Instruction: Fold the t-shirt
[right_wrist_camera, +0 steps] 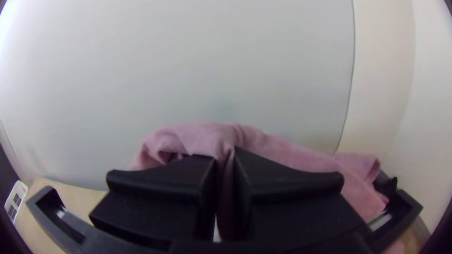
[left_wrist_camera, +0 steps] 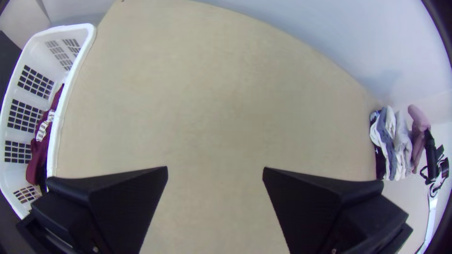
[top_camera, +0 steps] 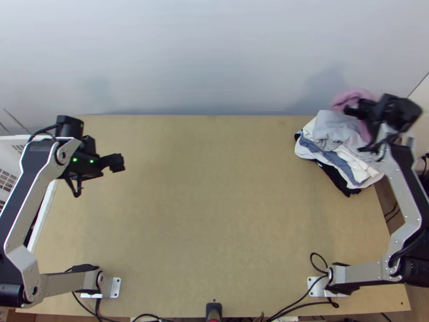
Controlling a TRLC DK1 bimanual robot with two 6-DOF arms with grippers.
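Right wrist view has the right tool (right_wrist_camera: 224, 157) clamping the bunched pink shirt (right_wrist_camera: 287, 153) by the pile (top_camera: 335, 153), left tool (left_wrist_camera: 215, 169) spread empty, folding seemingly all done!

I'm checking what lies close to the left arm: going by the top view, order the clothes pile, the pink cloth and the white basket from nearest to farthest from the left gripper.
1. White basket: at the table's left edge.
2. Clothes pile: far right corner.
3. Pink cloth: beyond the pile, in the right gripper.
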